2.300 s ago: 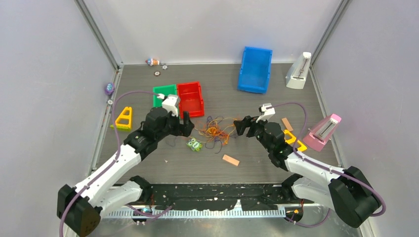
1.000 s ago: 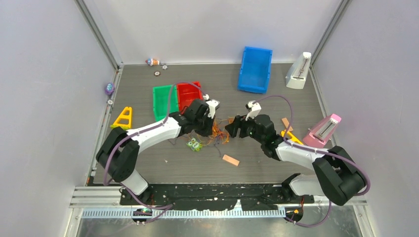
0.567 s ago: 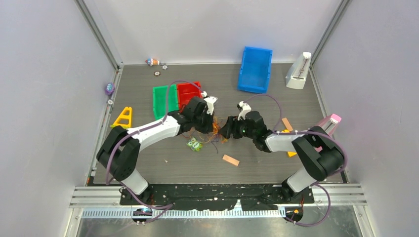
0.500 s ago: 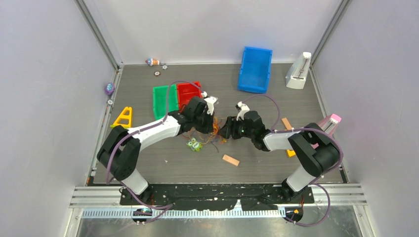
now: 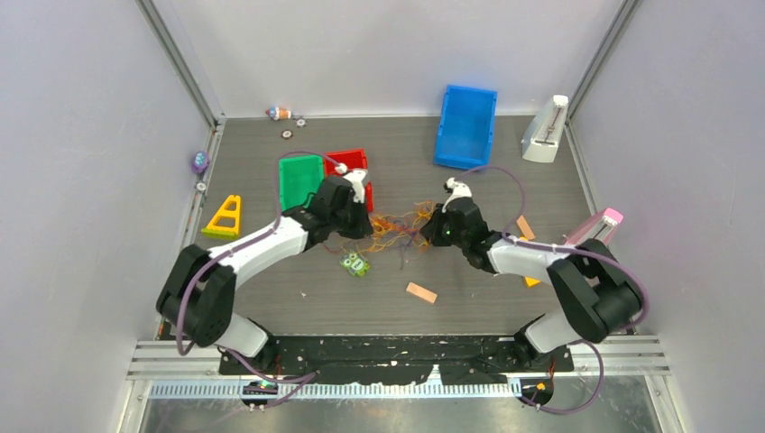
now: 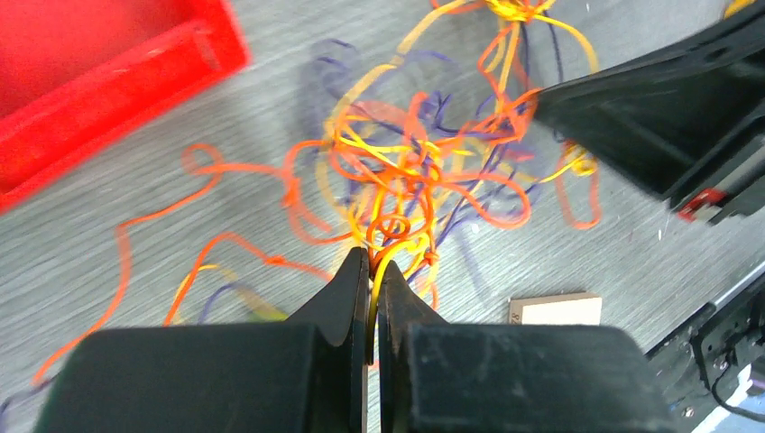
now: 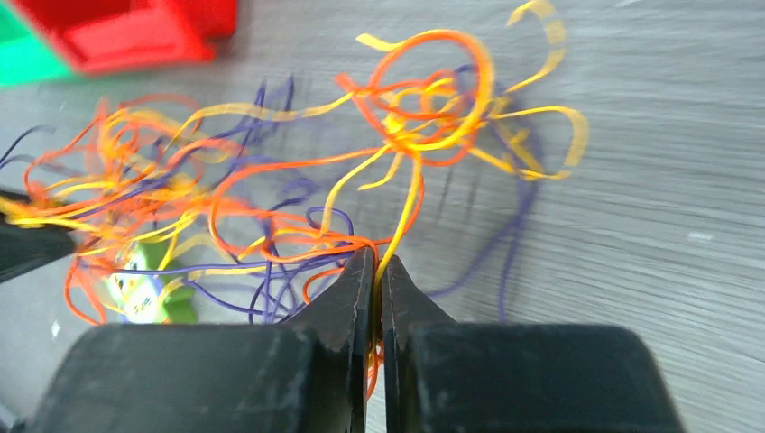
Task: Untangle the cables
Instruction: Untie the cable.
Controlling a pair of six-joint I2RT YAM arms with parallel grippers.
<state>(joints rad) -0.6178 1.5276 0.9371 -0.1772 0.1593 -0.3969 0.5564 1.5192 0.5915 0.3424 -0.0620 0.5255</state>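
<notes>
The cables [image 5: 398, 225] are a loose tangle of thin orange, yellow and dark purple strands on the grey table between the two arms. In the left wrist view the tangle [image 6: 424, 171] spreads ahead of my left gripper [image 6: 373, 262], which is shut on a yellow strand with orange ones beside it. My right gripper [image 7: 377, 266] is shut on yellow and orange strands at the near edge of the tangle [image 7: 271, 207]. From above, the left gripper [image 5: 364, 227] and the right gripper [image 5: 426, 231] face each other across the cables.
A red bin [image 5: 350, 177] and a green bin [image 5: 299, 179] stand just behind the left gripper. A small green toy [image 5: 354, 264] and a tan block [image 5: 420, 292] lie in front of the tangle. A blue bin [image 5: 466, 126] stands at the back.
My right gripper has shut on strands of the tangle. Both grippers have drawn apart, the left one to the left, and the cables now stretch between them.
</notes>
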